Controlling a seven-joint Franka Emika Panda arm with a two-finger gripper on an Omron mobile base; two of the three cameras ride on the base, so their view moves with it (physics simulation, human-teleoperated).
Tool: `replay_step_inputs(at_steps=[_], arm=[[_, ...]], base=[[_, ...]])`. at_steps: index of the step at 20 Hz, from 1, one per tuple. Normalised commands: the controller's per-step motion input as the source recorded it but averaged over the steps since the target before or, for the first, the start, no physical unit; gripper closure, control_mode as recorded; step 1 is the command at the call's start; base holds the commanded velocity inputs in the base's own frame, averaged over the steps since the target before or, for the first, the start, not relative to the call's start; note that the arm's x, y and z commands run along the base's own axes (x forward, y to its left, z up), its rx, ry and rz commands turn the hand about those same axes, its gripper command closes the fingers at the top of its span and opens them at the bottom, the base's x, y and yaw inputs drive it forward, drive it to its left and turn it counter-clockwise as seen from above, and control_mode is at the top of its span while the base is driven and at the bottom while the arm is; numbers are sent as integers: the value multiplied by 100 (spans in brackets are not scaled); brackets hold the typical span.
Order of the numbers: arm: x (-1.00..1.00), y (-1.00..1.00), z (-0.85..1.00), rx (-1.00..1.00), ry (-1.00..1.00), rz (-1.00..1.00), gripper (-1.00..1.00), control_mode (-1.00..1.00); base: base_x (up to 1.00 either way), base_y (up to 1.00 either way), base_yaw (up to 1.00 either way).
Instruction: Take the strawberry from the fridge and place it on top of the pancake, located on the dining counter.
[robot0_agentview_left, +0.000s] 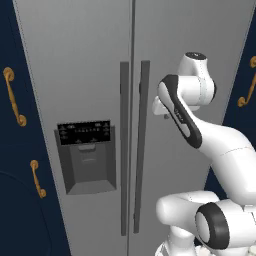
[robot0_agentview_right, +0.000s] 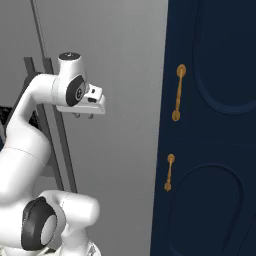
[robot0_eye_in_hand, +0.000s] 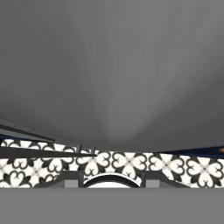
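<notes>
White jointed arm folded upward at centre frame, gripper (robot0_agentview_right: 83, 116) pointing down beside the closed tall grey two-door fridge (robot0_agentview_left: 75, 65), jaw gap unclear, navy gold-handled cabinets (robot0_agentview_right: 215, 125) at right.

Grey fridge (robot0_eye_in_hand: 113, 65) door face, close, across upper view. Below it, black-and-white patterned floor tiles (robot0_eye_in_hand: 131, 162). Dark handles (robot0_eye_in_hand: 39, 152) at lower left.

The left base view looks forward from behind the arm, close on the closed fridge (robot0_agentview_left: 90, 75) doors and handles; the right base view faces the same fridge (robot0_agentview_right: 125, 75) from the other side, beside navy cabinets (robot0_agentview_right: 210, 125); the hand view points down along the fridge front (robot0_eye_in_hand: 112, 65) toward patterned floor tiles (robot0_eye_in_hand: 131, 164).
</notes>
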Motion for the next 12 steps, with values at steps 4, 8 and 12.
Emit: replay_step_inputs(at_steps=[4,8,12], arm=[[-14,0,0,0,0,0,-100,-100],[0,0,0,0,0,0,-100,100],[0,0,0,0,0,0,-100,100]], base=[[0,0,0],[-47,0,-1],[-58,13,-6]])
